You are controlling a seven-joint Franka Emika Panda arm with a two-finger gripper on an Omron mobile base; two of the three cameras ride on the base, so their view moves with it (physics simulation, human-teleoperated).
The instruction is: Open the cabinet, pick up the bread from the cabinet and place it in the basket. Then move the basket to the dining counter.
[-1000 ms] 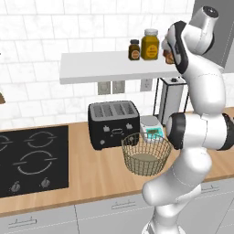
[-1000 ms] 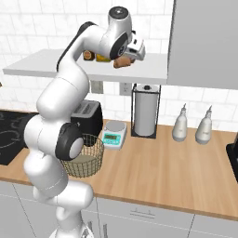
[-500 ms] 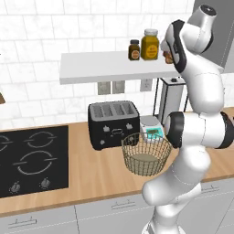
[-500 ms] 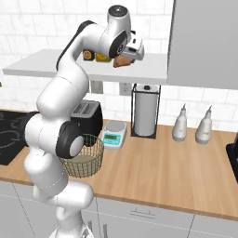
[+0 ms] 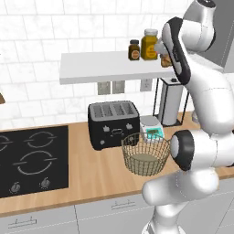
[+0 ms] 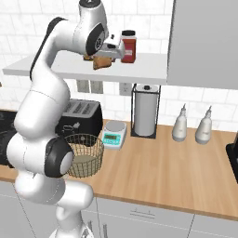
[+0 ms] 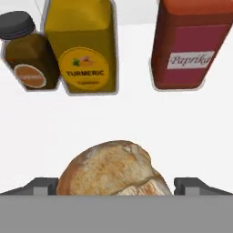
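Note:
The bread [image 7: 111, 166], a round brown crusty loaf, is held just above the white cabinet shelf [image 5: 105, 71] and is gripped between my gripper [image 7: 116, 184] fingertips [image 7: 45, 184], one on each side. From the right base view the gripper [image 6: 109, 53] is raised to the shelf [image 6: 144, 65] with the bread [image 6: 99, 62] just under it. The arm partly hides the bread [image 5: 166, 60] in the left base view. A closed cabinet is at the upper right. The golden wire basket [image 5: 145, 155] [image 6: 86, 153] stands empty on the wood worktop below. The dining counter is out of view.
Behind the bread stand a turmeric jar [image 7: 82, 45], a paprika jar [image 7: 193, 43] and a small dark jar [image 7: 27, 54]. On the worktop are a black toaster [image 5: 113, 123], a scale [image 6: 114, 134], a paper towel holder [image 6: 146, 110], two bottles [image 6: 193, 125] and the black stove [image 5: 29, 160].
The hand has moved left and toward the front with the bread. The jaws stay closed on the bread and the basket has not moved.

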